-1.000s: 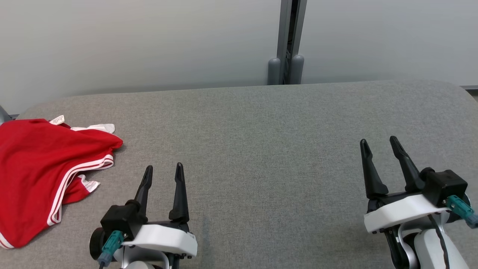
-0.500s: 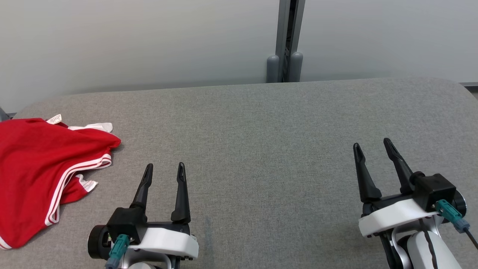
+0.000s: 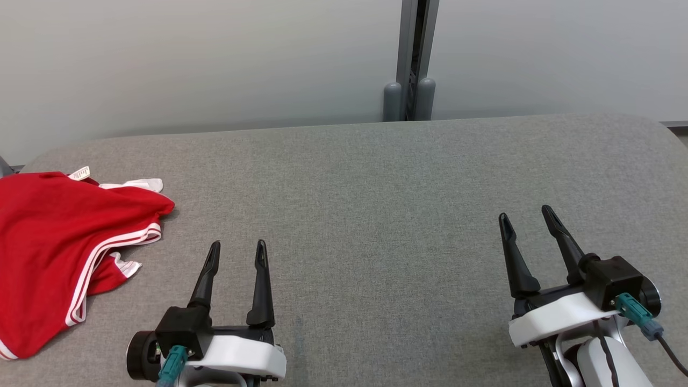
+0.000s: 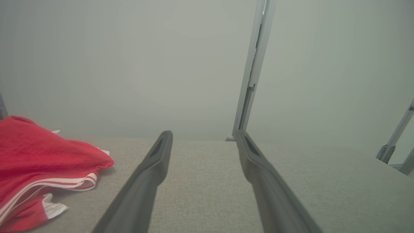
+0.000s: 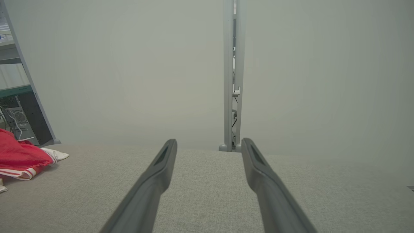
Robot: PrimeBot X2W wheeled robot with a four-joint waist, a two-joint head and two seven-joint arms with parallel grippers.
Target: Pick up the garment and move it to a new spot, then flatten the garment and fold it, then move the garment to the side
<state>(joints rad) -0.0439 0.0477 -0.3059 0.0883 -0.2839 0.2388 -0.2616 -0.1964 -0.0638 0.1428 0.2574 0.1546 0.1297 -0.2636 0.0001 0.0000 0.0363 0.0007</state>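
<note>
Saw a red garment (image 3: 54,242) lying crumpled at the far left of the head view, on a grey cloth-covered bench (image 3: 376,204), and partly cut off by the frame's left edge. Noted white stripes (image 3: 115,242) along its hem and a small white label (image 3: 80,173) at its upper edge, near the back rim of the bench.

Found the left gripper (image 3: 238,244) at the lower left of that view, near the garment on its right side but apart from it, fingers pointing up the frame and spread wide, with bare bench cloth between them and nothing held. Found the right gripper (image 3: 525,213) at the lower right, well apart from the garment, likewise spread wide and empty, with fingers leaning slightly toward the upper left. Spotted a teal connector (image 3: 172,360) on the left wrist housing and another on the right. Neither gripper touched the bench; both hung well above it.

In the left wrist view, caught the garment at the lower left, beside the left-hand finger and clear of it. In the right wrist view, caught it small at the left edge, with a computer tower (image 5: 19,119) behind it.

Made out pale wall panels (image 3: 215,64) behind the bench and a grey upright post (image 3: 416,54) at upper centre.
</note>
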